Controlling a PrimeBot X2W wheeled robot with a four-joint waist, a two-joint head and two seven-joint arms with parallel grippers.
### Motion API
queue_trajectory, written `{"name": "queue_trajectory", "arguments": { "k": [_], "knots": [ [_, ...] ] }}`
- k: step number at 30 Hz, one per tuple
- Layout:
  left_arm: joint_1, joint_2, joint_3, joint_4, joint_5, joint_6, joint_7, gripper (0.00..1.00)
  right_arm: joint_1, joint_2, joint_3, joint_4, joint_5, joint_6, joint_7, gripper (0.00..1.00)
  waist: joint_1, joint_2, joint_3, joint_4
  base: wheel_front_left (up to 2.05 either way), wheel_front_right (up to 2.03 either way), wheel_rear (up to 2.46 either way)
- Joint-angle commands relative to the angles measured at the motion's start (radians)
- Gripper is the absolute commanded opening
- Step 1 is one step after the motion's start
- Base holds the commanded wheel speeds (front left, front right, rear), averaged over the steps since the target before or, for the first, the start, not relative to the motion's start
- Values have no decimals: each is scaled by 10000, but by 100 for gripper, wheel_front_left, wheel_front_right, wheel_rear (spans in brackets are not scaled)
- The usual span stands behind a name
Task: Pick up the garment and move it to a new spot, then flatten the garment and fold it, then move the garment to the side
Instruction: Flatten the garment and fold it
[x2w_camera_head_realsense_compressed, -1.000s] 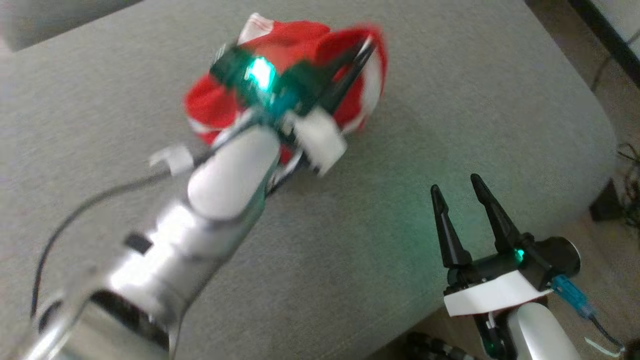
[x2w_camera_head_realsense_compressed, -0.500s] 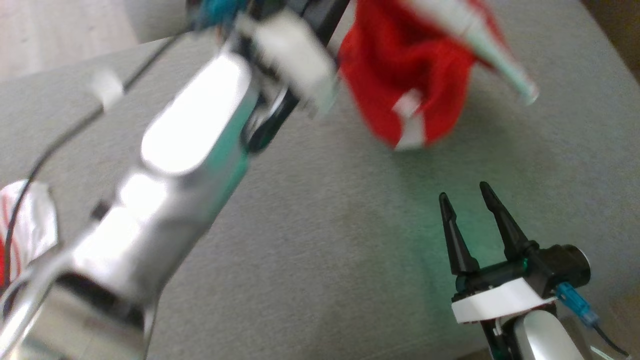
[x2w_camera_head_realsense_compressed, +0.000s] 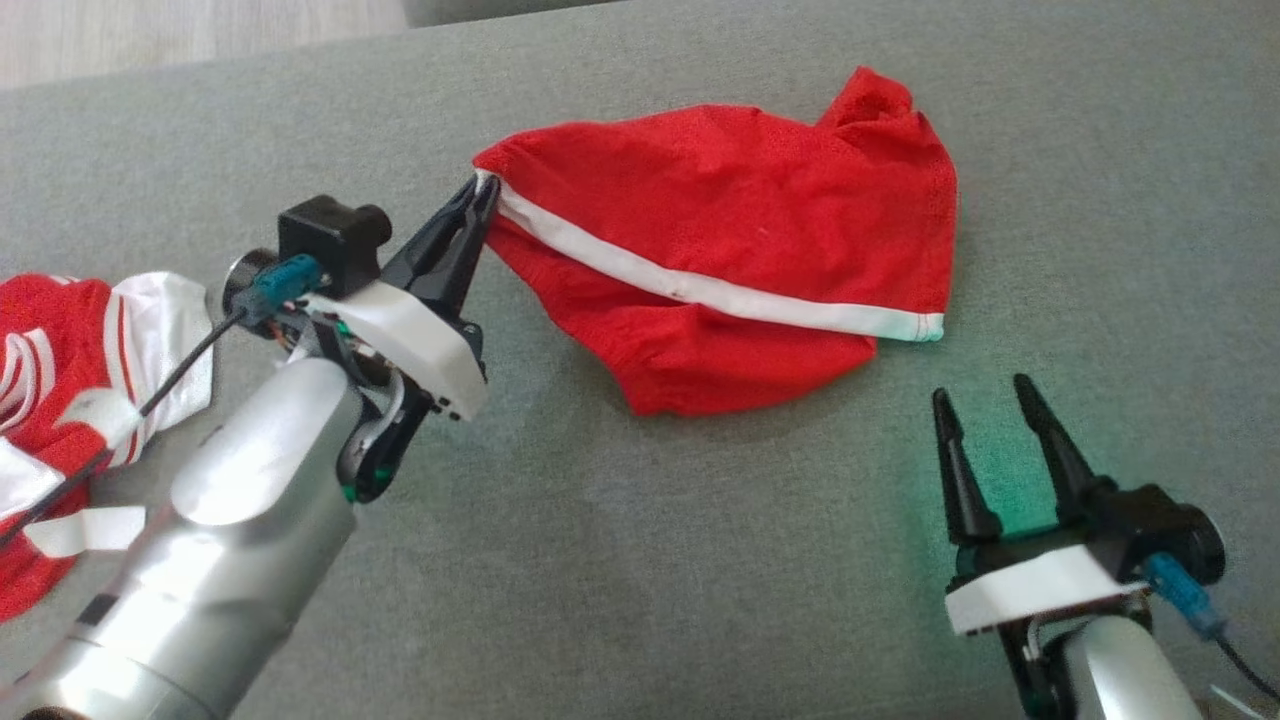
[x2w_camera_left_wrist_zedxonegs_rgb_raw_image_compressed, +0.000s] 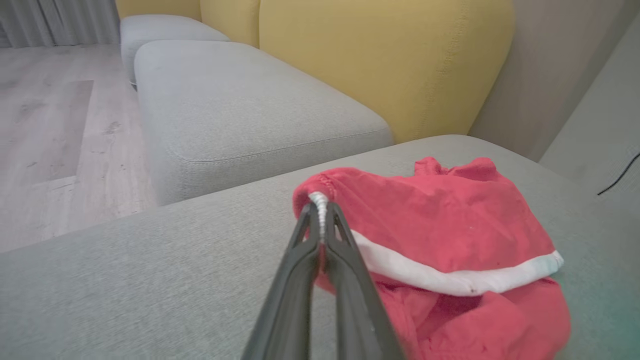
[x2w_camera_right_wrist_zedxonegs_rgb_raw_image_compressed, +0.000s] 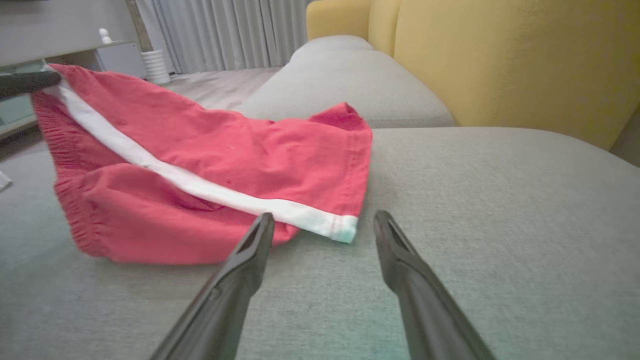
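The garment (x2w_camera_head_realsense_compressed: 740, 230) is a pair of red shorts with a white side stripe, lying rumpled on the grey cushion (x2w_camera_head_realsense_compressed: 620, 560). My left gripper (x2w_camera_head_realsense_compressed: 484, 190) is shut on the shorts' waistband corner where the white stripe ends, holding that corner slightly lifted. In the left wrist view the closed fingertips of the left gripper (x2w_camera_left_wrist_zedxonegs_rgb_raw_image_compressed: 320, 207) pinch the white stripe of the garment (x2w_camera_left_wrist_zedxonegs_rgb_raw_image_compressed: 450, 220). My right gripper (x2w_camera_head_realsense_compressed: 985, 395) stands open and empty just near-right of the shorts' hem. In the right wrist view the right gripper (x2w_camera_right_wrist_zedxonegs_rgb_raw_image_compressed: 325, 220) points at the hem corner of the garment (x2w_camera_right_wrist_zedxonegs_rgb_raw_image_compressed: 210, 155).
Another red and white garment (x2w_camera_head_realsense_compressed: 70, 380) lies at the cushion's left edge under my left arm's cable. Yellow backrests (x2w_camera_left_wrist_zedxonegs_rgb_raw_image_compressed: 380, 60) rise behind the cushions, and a second grey cushion (x2w_camera_left_wrist_zedxonegs_rgb_raw_image_compressed: 240, 110) lies beyond. Wooden floor (x2w_camera_left_wrist_zedxonegs_rgb_raw_image_compressed: 50, 130) shows on the left.
The left arm swung the shorts through the air and set them down spread on the cushion, still gripping the corner. The head camera shifted. The right gripper stayed open.
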Motion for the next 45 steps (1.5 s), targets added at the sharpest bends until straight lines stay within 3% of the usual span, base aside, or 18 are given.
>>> {"name": "queue_trajectory", "arguments": {
  "k": [1, 14, 22, 25, 26, 28, 29, 32, 33, 35, 36, 38, 41, 45],
  "knots": [
    [-440, 388, 433, -325, -17, 49, -80, 0, -377, -23, 156, -127, -119, -9, -26, 100, 0, 0, 22, 47, 0, 0, 0],
    [-669, 479, 370, -562, 31, 142, -7, 0, -2210, 93, -223, 2612, -859, -9, -26, 100, 0, 0, 337, 180, 0, 0, 0],
    [-793, 434, 281, -590, 37, 148, 52, 0, -3043, 103, -422, 3540, -1142, -9, -26, 98, 0, 0, 525, 312, 0, 0, 0],
    [-855, 426, 251, -610, 46, 154, 84, 0, -3222, 104, -413, 3667, -1118, -9, -26, 82, 0, 0, 604, 347, 0, 0, 0],
    [-855, 426, 251, -610, 46, 154, 84, 0, -3222, 104, -413, 3667, -1118, -9, -26, 82, 0, 0, 604, 347, 0, 0, 0],
    [-898, 418, 228, -624, 51, 159, 110, 0, -3292, 104, -408, 3706, -1075, -9, -26, 68, 0, 0, 650, 368, 0, 0, 0],
    [-922, 409, 218, -632, 53, 164, 124, 0, -3321, 105, -378, 3773, -1033, -9, -26, 65, 0, 0, 678, 383, 0, 0, 0],
    [-1002, 388, 193, -658, 61, 182, 160, 0, -3447, 105, -284, 3997, -912, -9, -26, 72, 0, 0, 769, 418, 0, 0, 0],
    [-1025, 387, 186, -661, 62, 181, 167, 0, -3492, 105, -256, 4058, -863, -9, -26, 66, 0, 0, 797, 424, 0, 0, 0],
    [-1075, 381, 166, -665, 67, 173, 180, 0, -3578, 105, -115, 4239, -643, -9, -26, 31, 0, 0, 854, 443, 0, 0, 0],
    [-1098, 377, 159, -665, 68, 172, 180, 0, -3626, 105, -75, 4343, -503, -9, -26, 25, 0, 0, 876, 450, 0, 0, 0],
    [-1133, 366, 143, -653, 72, 171, 176, 0, -3722, 105, 148, 4552, -232, -9, -26, 0, 0, 0, 902, 471, 0, 0, 0],
    [-1155, 381, 128, -603, 131, 181, 35, 0, -3819, 52, 307, 4595, 39, -9, -26, 0, 0, 0, 833, 484, 0, 0, 0],
    [-1361, 451, 128, -616, 340, 206, -275, 0, -4028, -143, -199, 3525, 124, -9, -26, 0, 0, 0, 740, 458, 0, 0, 0]
  ]
}}
